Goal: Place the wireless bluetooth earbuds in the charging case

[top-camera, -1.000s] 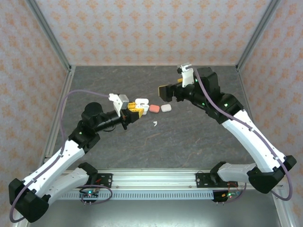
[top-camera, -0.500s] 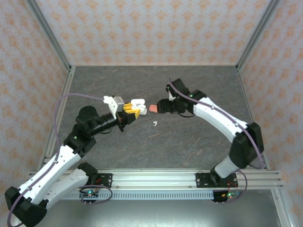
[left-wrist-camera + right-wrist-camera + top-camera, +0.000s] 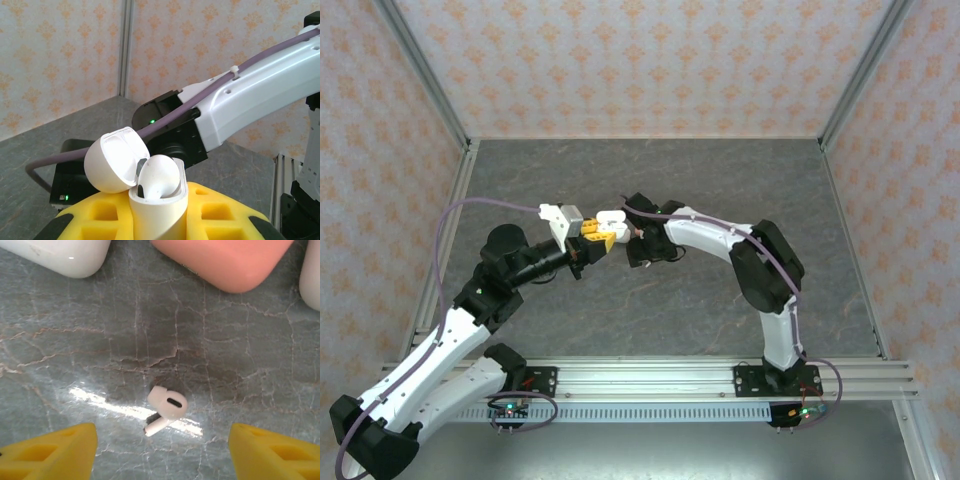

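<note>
My left gripper (image 3: 601,235) is shut on a white charging case (image 3: 159,205), held upright between its yellow fingers (image 3: 100,220). The case's lid (image 3: 112,160) hangs open to the left, and one white earbud (image 3: 157,177) sits in the case. A second white earbud (image 3: 166,407) lies on the grey table with its stem pointing down-left. My right gripper (image 3: 162,452) is open just above it, its yellow fingertips (image 3: 50,452) well apart on either side and touching nothing. From above, the right gripper (image 3: 645,255) points down at the table just right of the held case.
Beyond the loose earbud lie a salmon-pink case (image 3: 225,260), a white case (image 3: 60,255) to its left and another white case (image 3: 311,275) at the right edge. The right arm (image 3: 720,240) arches across mid-table, close to my left gripper. Patterned walls enclose the table.
The right arm has swung left and down from the back of the table to over the loose earbud, its jaws narrowing somewhat. The left gripper lifted the case slightly, then held still.
</note>
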{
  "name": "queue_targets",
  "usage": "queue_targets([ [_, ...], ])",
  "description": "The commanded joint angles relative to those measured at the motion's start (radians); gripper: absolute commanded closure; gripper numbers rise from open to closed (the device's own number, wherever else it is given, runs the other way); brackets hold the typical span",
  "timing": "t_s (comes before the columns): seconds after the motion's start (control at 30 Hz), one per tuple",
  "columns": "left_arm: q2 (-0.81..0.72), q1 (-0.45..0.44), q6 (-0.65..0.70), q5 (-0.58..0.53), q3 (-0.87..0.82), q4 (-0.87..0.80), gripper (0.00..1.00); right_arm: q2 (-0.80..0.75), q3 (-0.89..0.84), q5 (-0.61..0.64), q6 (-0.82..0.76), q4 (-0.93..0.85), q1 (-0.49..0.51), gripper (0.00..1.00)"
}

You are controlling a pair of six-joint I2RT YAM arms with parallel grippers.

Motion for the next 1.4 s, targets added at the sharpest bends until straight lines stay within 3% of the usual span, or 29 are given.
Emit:
queue_targets([
  [0.0, -0.02, -0.004, 0.015, -0.022, -0.009, 0.001, 1.0, 0.036, 0.042, 0.076, -0.037, -0.066, 0.007, 0.3],
  [0.2, -0.018, -0.004, 0.015, -0.026, -0.008, 0.001, 1.0, 0.058, 0.032, 0.11, -0.05, -0.076, 0.007, 0.31],
  [0.83, -0.018, -0.005, 0.015, -0.029, -0.007, -0.006, 1.0, -0.015, 0.016, 0.153, -0.061, -0.144, 0.001, 0.48],
  [1.07, -0.022, -0.004, 0.015, -0.029, -0.009, -0.005, 1.0, -0.01, 0.083, 0.063, -0.07, -0.147, 0.0, 0.47],
  [1.37, -0.041, -0.004, 0.02, -0.036, -0.015, -0.018, 1.0, 0.104, 0.182, 0.075, -0.083, -0.165, -0.001, 0.47],
])
